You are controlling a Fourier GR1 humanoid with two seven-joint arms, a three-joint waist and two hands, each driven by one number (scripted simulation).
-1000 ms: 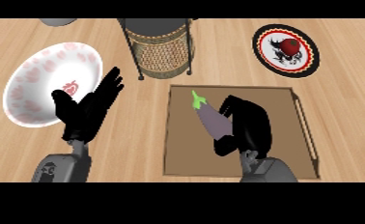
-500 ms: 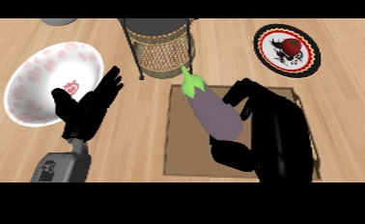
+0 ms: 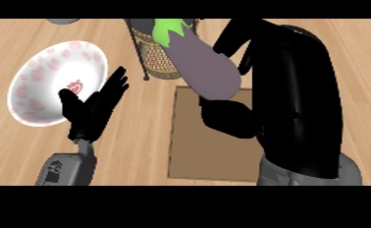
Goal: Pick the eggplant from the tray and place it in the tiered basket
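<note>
You see right hand (image 3: 279, 94) gripping eggplant (image 3: 203, 60), frame centre, above tray (image 3: 210, 148), near tiered basket (image 3: 159, 57); left hand (image 3: 91, 106) open, lower left.

Surfaces I see from my station

The eggplant (image 3: 205, 67) looks smooth, matt purple; the tiered basket (image 3: 161, 60) is woven wicker; the tray (image 3: 210, 153) is plain brown wood; the counter (image 3: 145, 128) is light grained wood; the plate (image 3: 51, 82) is glossy.

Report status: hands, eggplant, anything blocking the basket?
Right hand shut on eggplant, held above tray. Left hand open, resting by bowl. Nothing between eggplant and basket.
</note>
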